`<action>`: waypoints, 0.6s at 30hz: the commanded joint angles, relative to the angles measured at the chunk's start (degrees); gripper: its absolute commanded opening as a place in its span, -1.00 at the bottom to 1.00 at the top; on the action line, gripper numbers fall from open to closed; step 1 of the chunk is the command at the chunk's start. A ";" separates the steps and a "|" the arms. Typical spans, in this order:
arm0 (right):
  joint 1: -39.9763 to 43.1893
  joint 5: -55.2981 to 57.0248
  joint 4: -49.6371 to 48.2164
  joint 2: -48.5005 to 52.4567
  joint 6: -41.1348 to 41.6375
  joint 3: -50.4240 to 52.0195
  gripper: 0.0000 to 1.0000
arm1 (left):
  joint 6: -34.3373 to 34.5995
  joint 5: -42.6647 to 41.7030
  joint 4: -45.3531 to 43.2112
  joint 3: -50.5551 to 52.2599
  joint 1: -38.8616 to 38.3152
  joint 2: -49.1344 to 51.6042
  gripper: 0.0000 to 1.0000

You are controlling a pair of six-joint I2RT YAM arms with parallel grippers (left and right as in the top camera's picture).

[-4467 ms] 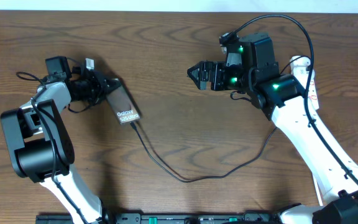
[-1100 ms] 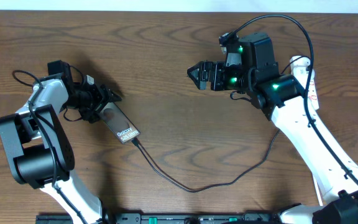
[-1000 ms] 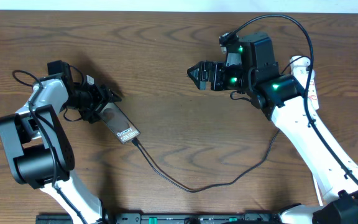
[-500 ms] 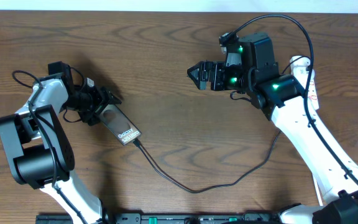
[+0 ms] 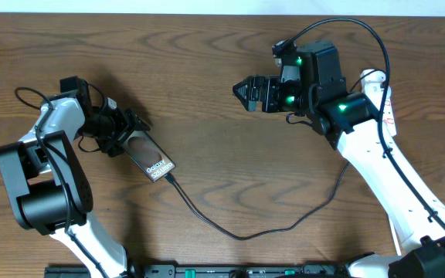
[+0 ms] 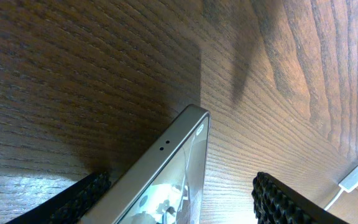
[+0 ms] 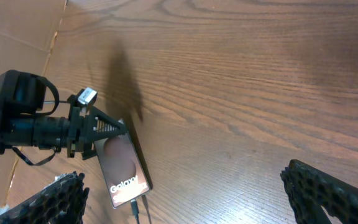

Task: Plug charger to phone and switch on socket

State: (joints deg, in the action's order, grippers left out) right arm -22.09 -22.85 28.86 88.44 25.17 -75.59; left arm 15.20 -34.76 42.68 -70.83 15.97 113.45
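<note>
Phone (image 5: 150,157) lies flat on desk (image 5: 230,147), left side, shifted nearer and turned since a few seconds back. Charger (image 5: 238,234) plug is seated in its near end. Left gripper (image 5: 130,135) fingers are spread, straddling the phone's far end, and look to have let go. Right gripper (image 5: 242,94) hovers mid-desk, fingers wide and empty. Socket (image 5: 388,104) sits far right, its switch likely next.

The left hand (image 7: 112,130) meets one end of the phone (image 7: 123,165).
</note>
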 commanded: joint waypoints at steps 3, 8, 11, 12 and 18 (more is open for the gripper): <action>-0.42 0.44 -0.09 -0.70 -0.61 -0.70 0.98 | 0.70 7.41 -2.67 1.22 0.35 1.97 0.53; -0.42 0.44 -0.09 -0.70 -0.61 -0.70 0.99 | 2.71 7.39 -5.99 1.22 0.35 1.97 0.53; -0.42 0.46 -0.07 -0.70 -0.61 -0.70 0.98 | 2.89 7.41 -7.45 1.22 0.35 1.97 0.53; -0.42 0.46 -0.07 -0.70 -0.61 -0.70 0.99 | 2.89 7.41 -7.65 1.22 0.35 1.97 0.53; -0.42 0.46 0.02 -0.70 -0.61 -0.70 0.99 | 2.89 7.39 -8.50 1.22 0.35 1.97 0.53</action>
State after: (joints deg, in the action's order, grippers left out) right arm -22.09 -22.85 28.88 88.44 25.17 -75.59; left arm 18.22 -32.77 34.70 -70.83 16.03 113.08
